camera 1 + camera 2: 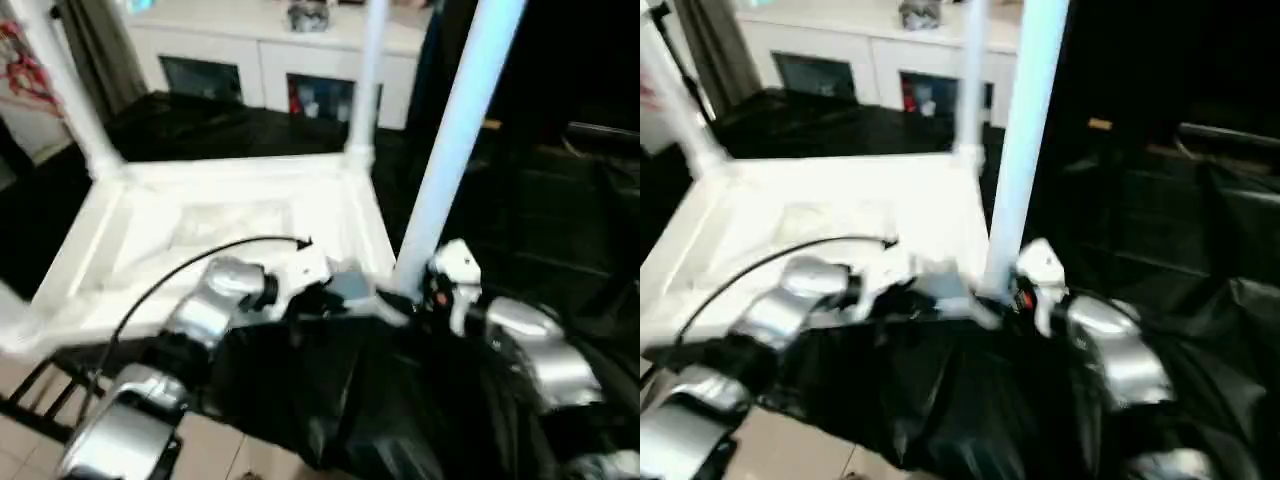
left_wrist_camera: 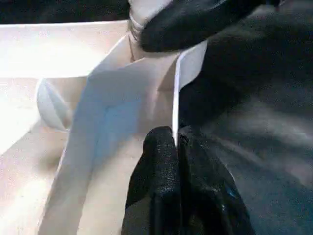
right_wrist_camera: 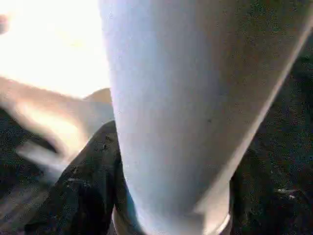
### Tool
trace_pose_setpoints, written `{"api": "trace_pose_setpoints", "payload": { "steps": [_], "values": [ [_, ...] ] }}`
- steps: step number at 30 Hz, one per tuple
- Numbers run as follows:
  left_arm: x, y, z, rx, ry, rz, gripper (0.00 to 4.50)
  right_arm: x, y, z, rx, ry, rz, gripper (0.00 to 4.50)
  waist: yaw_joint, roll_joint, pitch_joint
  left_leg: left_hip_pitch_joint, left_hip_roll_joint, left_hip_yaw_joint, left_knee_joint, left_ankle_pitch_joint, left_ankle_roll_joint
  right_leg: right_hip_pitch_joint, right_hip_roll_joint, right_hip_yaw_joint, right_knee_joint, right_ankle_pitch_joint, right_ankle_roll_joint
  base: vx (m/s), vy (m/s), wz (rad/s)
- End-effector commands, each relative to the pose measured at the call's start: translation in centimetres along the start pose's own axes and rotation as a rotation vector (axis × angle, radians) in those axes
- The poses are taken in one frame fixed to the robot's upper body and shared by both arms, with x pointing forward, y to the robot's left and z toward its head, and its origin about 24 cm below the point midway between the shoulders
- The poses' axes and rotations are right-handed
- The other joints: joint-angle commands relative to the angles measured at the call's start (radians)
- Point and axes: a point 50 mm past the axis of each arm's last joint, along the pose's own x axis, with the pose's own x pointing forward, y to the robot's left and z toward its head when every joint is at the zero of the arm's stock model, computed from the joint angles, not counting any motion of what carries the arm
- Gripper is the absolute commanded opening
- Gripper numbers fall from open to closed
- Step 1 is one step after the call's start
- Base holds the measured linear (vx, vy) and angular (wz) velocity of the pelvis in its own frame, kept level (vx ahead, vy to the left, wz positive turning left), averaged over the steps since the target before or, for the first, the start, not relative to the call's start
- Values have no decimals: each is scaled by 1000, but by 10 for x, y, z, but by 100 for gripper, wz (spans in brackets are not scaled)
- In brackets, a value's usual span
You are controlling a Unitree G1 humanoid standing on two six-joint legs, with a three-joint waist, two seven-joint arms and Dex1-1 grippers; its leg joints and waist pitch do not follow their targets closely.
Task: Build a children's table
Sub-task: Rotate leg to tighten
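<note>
In the left eye view, the small all-white plastic children's table (image 1: 230,215) lies upside down across the middle left of the frame, its ribbed underside facing up. Two long white tubular legs stand in the far corner sockets, one at the upper left (image 1: 62,85) and one at upper centre (image 1: 366,80). A third leg (image 1: 455,130) rises at a slight lean from the near right corner, running out of the top of the frame. The table rests on a surface draped in crinkled black plastic sheeting (image 1: 380,400). The left gripper (image 1: 345,290) lies at the table's near edge, low in the centre; the right gripper (image 1: 425,290) sits at the base of the leaning leg. Behind, a white cabinet with glass doors (image 1: 270,70) spans the top.

The right eye view gives the same layout shifted leftward, with the leaning leg (image 1: 1025,140) near centre.

In the left wrist view, the left gripper (image 2: 176,147) is clenched on a thin upright rim of the table, its black fingers (image 2: 159,186) pressed together on either side of the white edge.

In the right wrist view, the leaning leg (image 3: 195,98) stands large in the middle, with a black finger (image 3: 88,186) of the right gripper beside its base; whether the right gripper grasps the leg I cannot tell.
</note>
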Motion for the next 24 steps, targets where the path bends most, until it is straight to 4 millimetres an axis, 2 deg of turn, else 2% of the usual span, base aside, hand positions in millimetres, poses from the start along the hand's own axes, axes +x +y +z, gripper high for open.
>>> {"api": "trace_pose_setpoints", "payload": {
  "steps": [1, 3, 5, 7, 8, 9, 10, 12, 13, 14, 15, 16, 19, 21, 22, 23, 24],
  "values": [
    [2, 13, 13, -29, -35, 161, 0, 9, 12, -16, 59, 66, -53, 264, 0, -13, -55, 13, 52, -25, -75, -233, 28, 41, -81, 46, -95, -398, -164, 0, 0, 0],
    [9, 13, 19, -53, -45, 196, 0, 18, 16, -16, 89, 66, -117, 264, -2, -13, -61, 8, 51, -24, -74, -187, 35, 45, -77, 47, -84, -299, -185, 0, 0, 0],
    [13, 11, 22, -59, -51, 211, 0, 24, 21, -14, 98, 62, -142, 264, -3, -11, -60, 7, 50, -22, -72, -178, 42, 45, -77, 47, -83, -269, -193, 0, 0, 0],
    [16, 9, 24, -57, -55, 215, 0, 28, 25, -13, 98, 57, -151, 264, -1, -10, -64, 5, 49, -21, -69, -154, 61, 50, -77, 46, -78, -220, -203, 0, 0, 0],
    [20, 5, 26, -38, -59, 197, 0, 34, 30, -9, 103, 38, -149, 299, 0, -10, -64, 5, 50, -21, -68, -148, 65, 51, -77, 46, -76, -206, -206, 0, 0, 0],
    [21, 3, 26, -34, -61, 192, 0, 35, 31, -8, 108, 31, -146, 299, -1, -9, -65, 3, 51, -21, -68, -140, 72, 51, -78, 46, -72, -181, -214, 0, 0, 0],
    [22, 1, 25, -24, -66, 169, 0, 36, 32, -5, 113, 15, -131, 334, -2, -12, -65, 3, 51, -21, -68, -136, 78, 53, -76, 45, -71, -170, -218, 0, 0, 0],
    [22, -1, 25, -16, -71, 152, 0, 37, 33, -3, 118, 3, -118, 347, -1, -9, -64, 5, 52, -20, -68, -144, 84, 52, -78, 46, -72, -169, -225, 0, 0, 0],
    [21, -2, 25, -9, -76, 143, 0, 37, 34, -3, 128, -4, -101, 347, -3, -11, -61, 5, 52, -20, -70, -162, 84, 52, -77, 45, -75, -193, -222, 0, 0, 0],
    [18, -2, 23, 1, -87, 121, 0, 35, 33, -2, 120, -9, -69, 376, -3, -15, -61, 6, 52, -20, -70, -170, 84, 52, -78, 45, -76, -209, -219, 0, 0, 0],
    [18, -2, 23, 1, -87, 121, 0, 35, 33, -2, 120, -9, -69, 376, -5, -13, -59, 5, 52, -21, -72, -185, 79, 52, -80, 46, -80, -249, -210, 0, 0, 0],
    [13, -3, 21, 18, -104, 86, 0, 33, 31, -1, 97, -11, -30, 387, -5, -17, -59, 6, 52, -20, -72, -189, 78, 51, -79, 46, -81, -259, -207, 0, 0, 0],
    [9, -5, 19, 30, -113, 49, 0, 28, 27, 0, 48, -8, 5, 420, -9, -16, -60, 3, 53, -21, -71, -175, 84, 52, -79, 46, -79, -250, -205, 0, 0, 0],
    [6, -7, 16, 42, -115, 19, 0, 24, 22, -1, 25, 9, 21, 420, -9, -18, -60, 3, 55, -21, -70, -165, 90, 53, -80, 47, -76, -238, -212, 0, 0, 0],
    [0, -10, 12, 59, -117, -28, 0, 15, 16, -3, -13, 26, 81, 420, -8, -18, -60, 4, 57, -21, -70, -163, 91, 53, -80, 46, -75, -231, -214, 0, 0, 0],
    [0, -10, 12, 61, -117, -34, 0, 14, 15, -3, -17, 28, 89, 420, -10, -20, -60, 0, 56, -21, -70, -158, 96, 54, -78, 46, -72, -223, -216, 0, 0, 0],
    [0, -10, 12, 61, -117, -34, 0, 14, 15, -3, -17, 28, 89, 420, -8, -16, -59, 4, 57, -18, -70, -163, 101, 48, -78, 48, -75, -225, -218, 0, 0, 0]
  ]
}}
